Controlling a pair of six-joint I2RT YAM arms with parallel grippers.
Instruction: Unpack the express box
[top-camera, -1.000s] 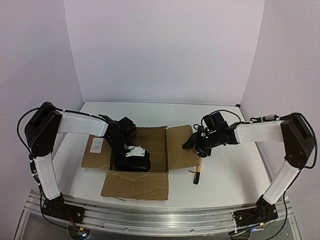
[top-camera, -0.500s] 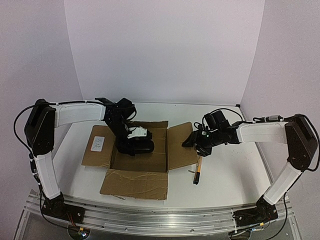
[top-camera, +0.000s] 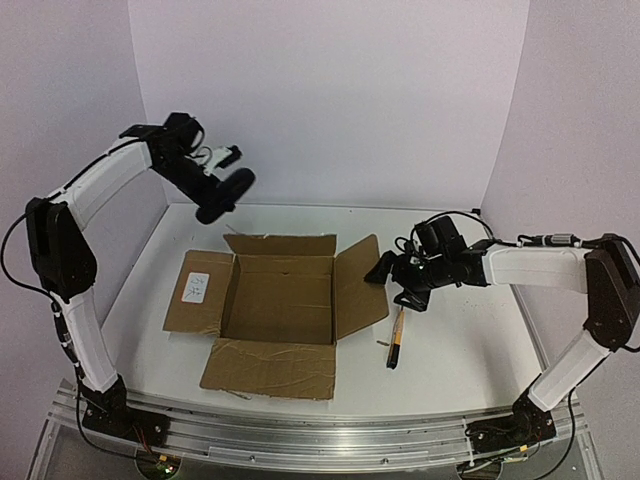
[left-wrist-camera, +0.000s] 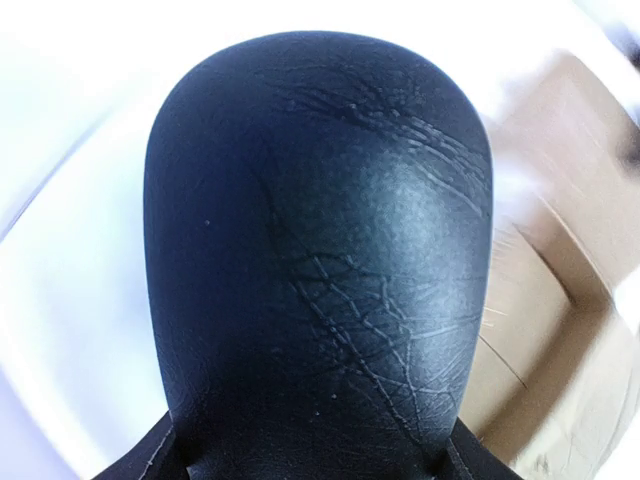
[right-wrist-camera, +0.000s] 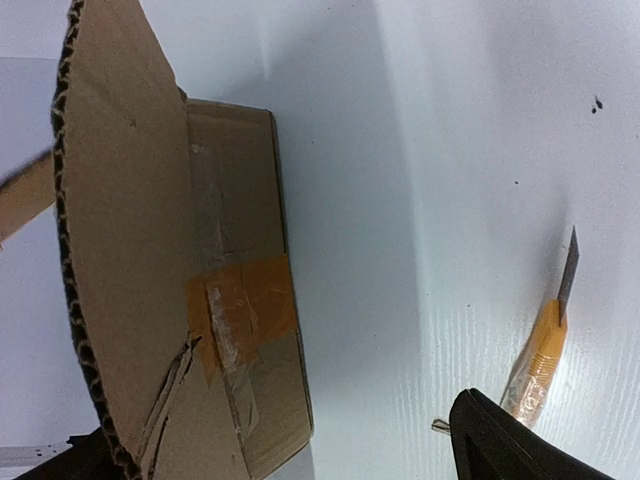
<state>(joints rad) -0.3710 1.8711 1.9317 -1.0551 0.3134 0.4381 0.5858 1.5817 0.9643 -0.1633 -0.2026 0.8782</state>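
The express box (top-camera: 280, 300) lies open mid-table, all flaps spread and its inside bare; a white label (top-camera: 197, 288) shows on its left flap. My left gripper (top-camera: 214, 180) is raised high at the back left, shut on a black oval object (top-camera: 226, 194). That black object (left-wrist-camera: 320, 250) fills the left wrist view, with a fingertip (left-wrist-camera: 150, 466) at its lower edge. My right gripper (top-camera: 393, 277) hovers low beside the box's right flap (top-camera: 360, 285), open. Its fingers (right-wrist-camera: 500, 435) stand wide apart, with the flap (right-wrist-camera: 125, 230) and taped box wall (right-wrist-camera: 240, 310) at the left.
A yellow-black utility knife (top-camera: 396, 338) lies on the white table to the right of the box, just below my right gripper; it shows as the knife (right-wrist-camera: 545, 350) with its blade out. White walls close the back and sides.
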